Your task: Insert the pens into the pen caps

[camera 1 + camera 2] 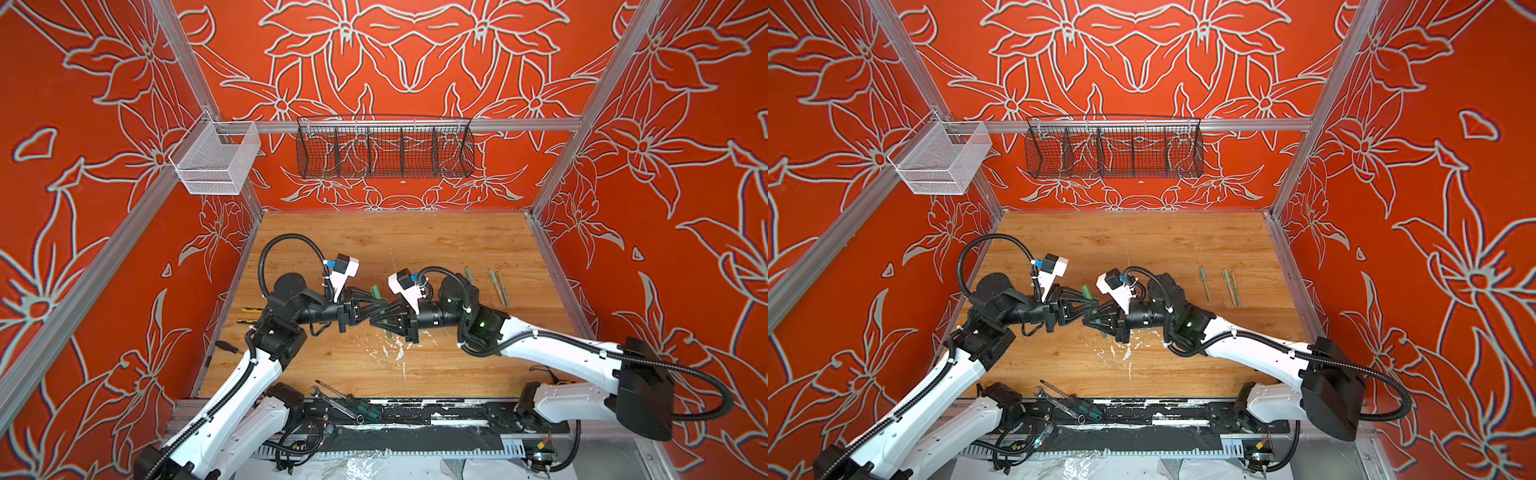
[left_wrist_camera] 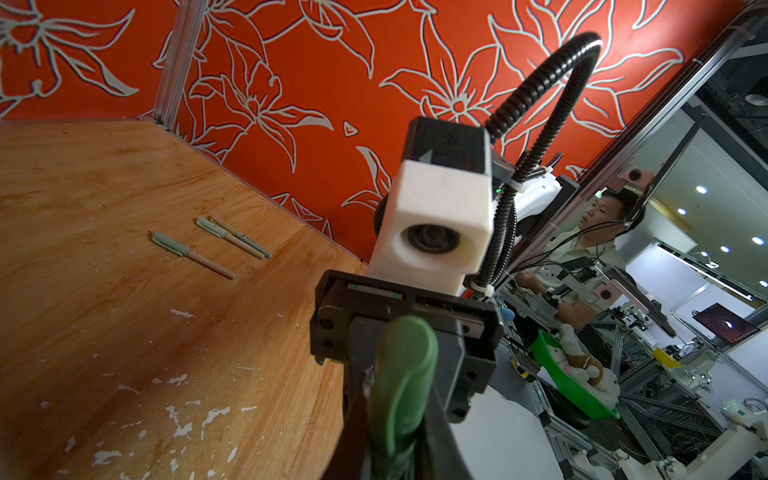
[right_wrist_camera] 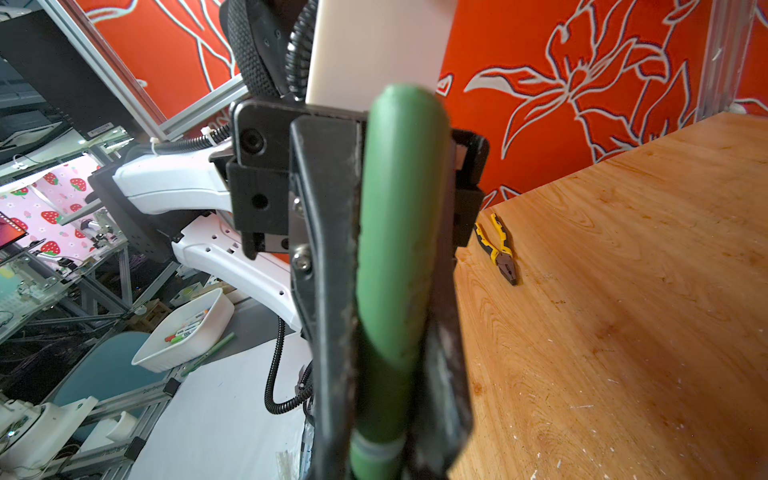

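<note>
Above the middle of the table my two grippers meet tip to tip on one green pen with its dark green pen cap. My left gripper (image 1: pixel 380 308) (image 1: pixel 1095 309) is shut on the pen cap (image 1: pixel 376 290) (image 2: pixel 405 374), whose rounded end points to the back wall. My right gripper (image 1: pixel 383 322) (image 1: pixel 1092 322) is shut on the pen (image 1: pixel 388 332) (image 3: pixel 372 453) just below the cap (image 3: pixel 399 232). The cap sits over the pen's end; how deep is hidden by the fingers. Three more pens (image 1: pixel 469 276) (image 1: pixel 494 282) (image 1: pixel 503 290) lie at the right with caps on them.
Yellow-black pliers (image 3: pixel 498 249) (image 1: pixel 249 309) lie by the left wall, a black screwdriver (image 1: pixel 226 347) nearer the front. More tools (image 1: pixel 345 405) rest on the front rail. White flecks (image 1: pixel 395 351) mark the wood. A black wire basket (image 1: pixel 384 147) and a white one (image 1: pixel 216 158) hang high.
</note>
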Motion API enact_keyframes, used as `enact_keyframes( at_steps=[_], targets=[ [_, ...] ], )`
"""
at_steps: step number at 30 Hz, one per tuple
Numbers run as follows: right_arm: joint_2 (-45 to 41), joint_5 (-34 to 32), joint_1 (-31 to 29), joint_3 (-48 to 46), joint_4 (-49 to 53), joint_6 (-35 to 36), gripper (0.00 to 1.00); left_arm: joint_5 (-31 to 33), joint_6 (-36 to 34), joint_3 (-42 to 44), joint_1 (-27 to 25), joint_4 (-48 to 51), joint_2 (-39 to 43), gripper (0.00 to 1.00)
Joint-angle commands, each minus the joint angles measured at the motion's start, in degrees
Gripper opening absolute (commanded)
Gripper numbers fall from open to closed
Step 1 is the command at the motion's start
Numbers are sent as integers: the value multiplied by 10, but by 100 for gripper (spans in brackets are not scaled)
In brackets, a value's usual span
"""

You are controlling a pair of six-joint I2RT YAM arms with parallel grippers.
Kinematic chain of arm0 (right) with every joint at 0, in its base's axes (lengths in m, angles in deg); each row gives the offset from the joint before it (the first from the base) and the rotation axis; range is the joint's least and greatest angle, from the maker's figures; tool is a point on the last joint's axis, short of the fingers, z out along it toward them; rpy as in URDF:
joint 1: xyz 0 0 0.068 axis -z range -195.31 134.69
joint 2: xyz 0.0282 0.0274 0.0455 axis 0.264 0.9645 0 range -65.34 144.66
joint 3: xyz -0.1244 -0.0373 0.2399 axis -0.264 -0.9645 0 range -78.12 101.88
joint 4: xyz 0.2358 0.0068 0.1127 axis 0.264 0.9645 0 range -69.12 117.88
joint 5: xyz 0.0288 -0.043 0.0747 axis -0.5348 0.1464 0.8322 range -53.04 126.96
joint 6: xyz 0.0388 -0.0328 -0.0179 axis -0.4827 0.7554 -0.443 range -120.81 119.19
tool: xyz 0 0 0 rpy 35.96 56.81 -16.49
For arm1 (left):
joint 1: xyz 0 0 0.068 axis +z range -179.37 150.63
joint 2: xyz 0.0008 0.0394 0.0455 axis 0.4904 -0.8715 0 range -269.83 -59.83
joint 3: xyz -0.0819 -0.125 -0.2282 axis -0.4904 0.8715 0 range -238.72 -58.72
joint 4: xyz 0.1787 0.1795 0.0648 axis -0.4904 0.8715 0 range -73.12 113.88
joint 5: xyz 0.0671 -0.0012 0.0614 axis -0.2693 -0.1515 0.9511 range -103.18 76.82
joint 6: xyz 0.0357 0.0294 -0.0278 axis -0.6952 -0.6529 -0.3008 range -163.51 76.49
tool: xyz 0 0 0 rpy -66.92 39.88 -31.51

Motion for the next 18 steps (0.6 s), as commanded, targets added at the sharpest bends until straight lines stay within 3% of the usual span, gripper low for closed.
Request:
enact_keyframes(
  at_steps=[1, 10, 18],
  targets=[
    [-16, -68, -1, 42, -4, 21, 0, -30, 23, -3, -21, 9, 4, 0],
    [-5, -35, -1, 76, 40, 34, 0, -6, 6, -9, -32, 22, 14, 1],
    [-16, -1, -4, 45, 48, 25, 0, -1, 9, -30, -32, 6, -4, 27]
  ],
)
